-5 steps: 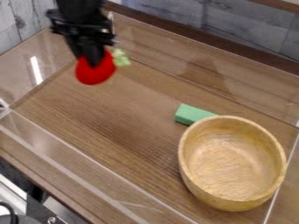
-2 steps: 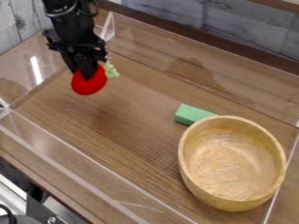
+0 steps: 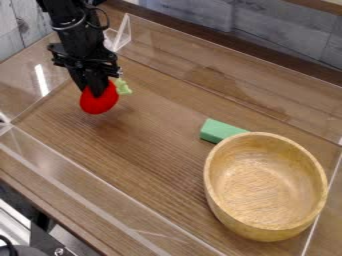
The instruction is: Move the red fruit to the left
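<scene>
The red fruit (image 3: 96, 101) is a small bright red toy with a light-green leafy tip (image 3: 123, 88), low over the wooden table at the left. My black gripper (image 3: 94, 88) points straight down and is shut on the fruit's top. Whether the fruit rests on the wood or hangs just above it cannot be told.
A flat mint-green block (image 3: 222, 130) lies right of centre. A large wooden bowl (image 3: 266, 185) stands at the front right. Clear plastic walls (image 3: 54, 165) ring the wooden table (image 3: 147, 150); the left wall stands close to the gripper.
The gripper has carried the red fruit down and slightly to the left, from well above the table to just over its surface. Block and bowl have not moved.
</scene>
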### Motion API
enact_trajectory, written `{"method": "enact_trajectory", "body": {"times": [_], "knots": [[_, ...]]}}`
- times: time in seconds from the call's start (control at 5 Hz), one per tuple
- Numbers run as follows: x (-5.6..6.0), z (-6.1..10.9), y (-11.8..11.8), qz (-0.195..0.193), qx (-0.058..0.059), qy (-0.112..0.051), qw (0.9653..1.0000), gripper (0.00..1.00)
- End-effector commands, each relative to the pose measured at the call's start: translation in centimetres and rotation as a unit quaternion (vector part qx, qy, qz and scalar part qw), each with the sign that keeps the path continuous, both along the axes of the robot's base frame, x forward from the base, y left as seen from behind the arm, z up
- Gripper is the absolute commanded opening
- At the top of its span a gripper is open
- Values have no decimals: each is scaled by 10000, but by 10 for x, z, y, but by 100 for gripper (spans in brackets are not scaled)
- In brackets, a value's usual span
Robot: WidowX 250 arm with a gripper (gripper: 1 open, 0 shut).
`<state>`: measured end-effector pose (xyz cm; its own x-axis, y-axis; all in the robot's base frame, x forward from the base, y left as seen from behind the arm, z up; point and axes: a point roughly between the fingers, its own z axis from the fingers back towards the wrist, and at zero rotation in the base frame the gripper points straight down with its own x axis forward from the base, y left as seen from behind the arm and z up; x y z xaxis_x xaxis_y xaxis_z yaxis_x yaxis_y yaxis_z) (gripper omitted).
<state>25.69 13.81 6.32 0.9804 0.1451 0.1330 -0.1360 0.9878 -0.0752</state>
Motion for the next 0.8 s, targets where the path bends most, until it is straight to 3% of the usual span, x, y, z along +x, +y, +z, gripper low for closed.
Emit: {"method": "enact_trajectory", "body": {"times": [0.0, 0.6], "knots": [[11, 12, 14, 23, 149, -242, 9996, 100], [-6, 6, 14, 723, 158, -129, 9972, 100]]}}
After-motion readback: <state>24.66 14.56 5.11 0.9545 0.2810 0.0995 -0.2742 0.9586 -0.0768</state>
